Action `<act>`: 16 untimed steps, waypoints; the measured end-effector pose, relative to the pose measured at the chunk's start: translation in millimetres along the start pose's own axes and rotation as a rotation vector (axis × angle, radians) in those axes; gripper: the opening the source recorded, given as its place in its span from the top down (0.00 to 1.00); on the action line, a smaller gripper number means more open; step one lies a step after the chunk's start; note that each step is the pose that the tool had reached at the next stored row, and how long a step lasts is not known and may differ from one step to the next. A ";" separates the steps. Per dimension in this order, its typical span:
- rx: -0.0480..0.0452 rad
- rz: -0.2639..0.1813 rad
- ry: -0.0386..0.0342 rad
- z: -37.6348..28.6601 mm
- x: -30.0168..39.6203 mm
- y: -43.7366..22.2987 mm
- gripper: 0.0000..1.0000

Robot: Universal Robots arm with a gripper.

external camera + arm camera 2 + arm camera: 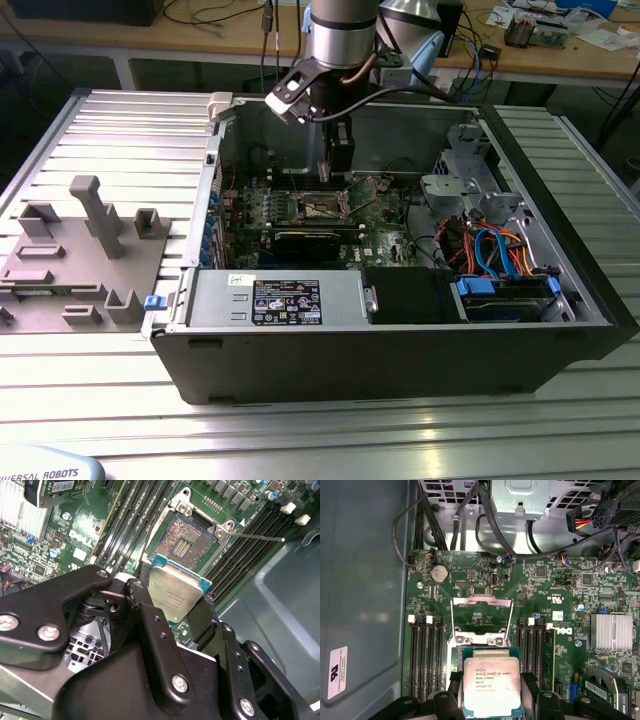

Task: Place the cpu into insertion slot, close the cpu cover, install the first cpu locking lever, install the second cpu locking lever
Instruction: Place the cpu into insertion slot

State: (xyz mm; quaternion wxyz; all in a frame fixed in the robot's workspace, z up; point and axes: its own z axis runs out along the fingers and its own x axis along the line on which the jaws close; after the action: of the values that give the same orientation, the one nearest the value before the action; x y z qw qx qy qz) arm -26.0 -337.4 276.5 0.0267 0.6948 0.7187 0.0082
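My gripper [330,170] hangs inside the open computer case, over the motherboard. In both wrist views it is shut on the cpu [175,592], a flat square chip with a silvery top [491,682], clamped at two opposite edges by the black fingers [139,595]. The chip hovers above the board, tilted in the second wrist view. The insertion slot [187,540] lies open just beyond the chip, its contact field bare. The cpu cover [481,601] stands swung up past the socket. A thin locking lever [255,537] sticks out beside the socket.
Rows of memory slots [427,655] flank the socket on both sides. A finned heat sink [612,630] sits on the board. In the exterior view, a silvery power-supply box [400,295] and a drive bay with blue cables [500,260] fill the case front. A grey parts fixture [70,250] lies outside, at that view's left.
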 end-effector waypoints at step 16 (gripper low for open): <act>0.0001 0.001 -0.0001 3.9 0.1 -0.3 0.46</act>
State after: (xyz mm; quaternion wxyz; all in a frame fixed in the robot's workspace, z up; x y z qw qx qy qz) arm -26.1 -337.4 272.5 0.0267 0.6950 0.7185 0.0081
